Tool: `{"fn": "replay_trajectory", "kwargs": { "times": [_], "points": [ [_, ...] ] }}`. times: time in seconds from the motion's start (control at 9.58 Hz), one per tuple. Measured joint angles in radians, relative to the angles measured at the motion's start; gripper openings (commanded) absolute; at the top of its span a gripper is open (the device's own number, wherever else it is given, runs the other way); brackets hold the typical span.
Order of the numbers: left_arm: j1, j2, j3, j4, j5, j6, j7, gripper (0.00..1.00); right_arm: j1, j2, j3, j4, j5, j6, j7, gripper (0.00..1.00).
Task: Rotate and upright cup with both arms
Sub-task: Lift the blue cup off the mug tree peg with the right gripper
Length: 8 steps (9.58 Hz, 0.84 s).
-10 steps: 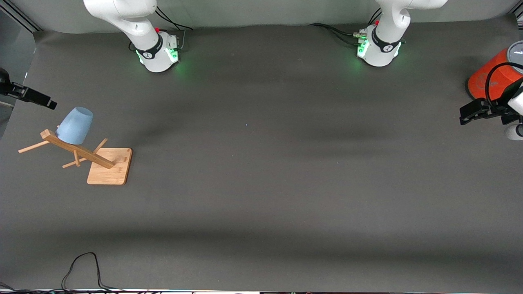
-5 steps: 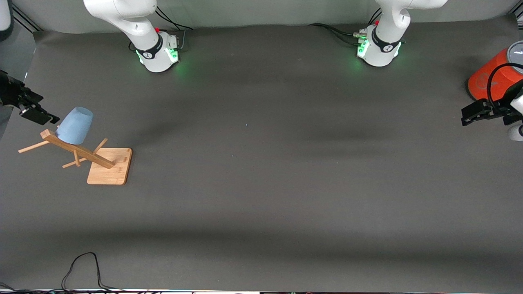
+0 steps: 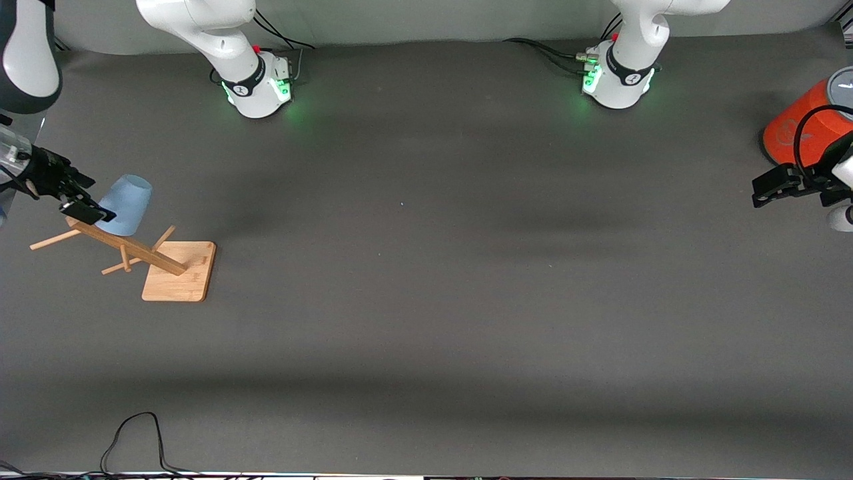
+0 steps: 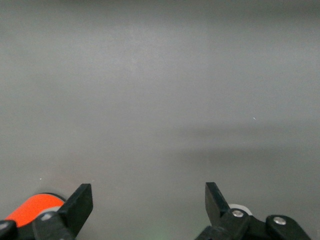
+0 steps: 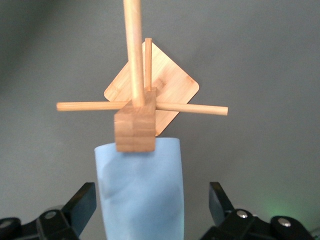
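Note:
The light-blue cup (image 3: 128, 203) hangs mouth-down on a peg of a wooden rack (image 3: 178, 272), toward the right arm's end of the table. My right gripper (image 3: 85, 201) is open at the cup's side. In the right wrist view the cup (image 5: 142, 195) sits between the two fingers of the right gripper (image 5: 150, 199), with a gap on each side, below the rack (image 5: 165, 75). My left gripper (image 3: 768, 189) waits open over the left arm's end of the table, and the left wrist view shows the left gripper (image 4: 149, 200) with only bare mat between its fingers.
A large orange canister (image 3: 803, 123) with a grey top stands beside the left gripper, and the orange canister (image 4: 30, 207) shows in the left wrist view too. A black cable (image 3: 133, 433) loops at the table edge nearest the front camera.
The right gripper has come in from the table's edge to the cup, so its fingers now flank it. The left gripper has barely moved.

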Motion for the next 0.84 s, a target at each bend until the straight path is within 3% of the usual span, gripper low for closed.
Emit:
{"fn": "replay_trajectory", "kwargs": {
  "times": [0.52,0.63,0.73,0.84],
  "points": [
    [0.004,0.000,0.000,-0.003,0.000,0.006,0.000,1.00,0.010,0.022,0.000,-0.035,0.020,0.068,0.003,1.00],
    [0.004,0.000,0.000,-0.003,-0.001,0.010,0.000,1.00,0.026,0.031,0.001,-0.035,0.033,0.079,0.004,0.92],
    [0.004,0.001,0.000,-0.003,-0.001,0.020,0.000,1.00,0.039,0.039,0.001,-0.035,0.039,0.083,0.006,0.67],
    [0.004,0.003,0.000,-0.004,-0.002,0.027,0.000,1.00,0.043,0.042,0.001,-0.035,0.040,0.084,0.008,0.63]
  ]
}}
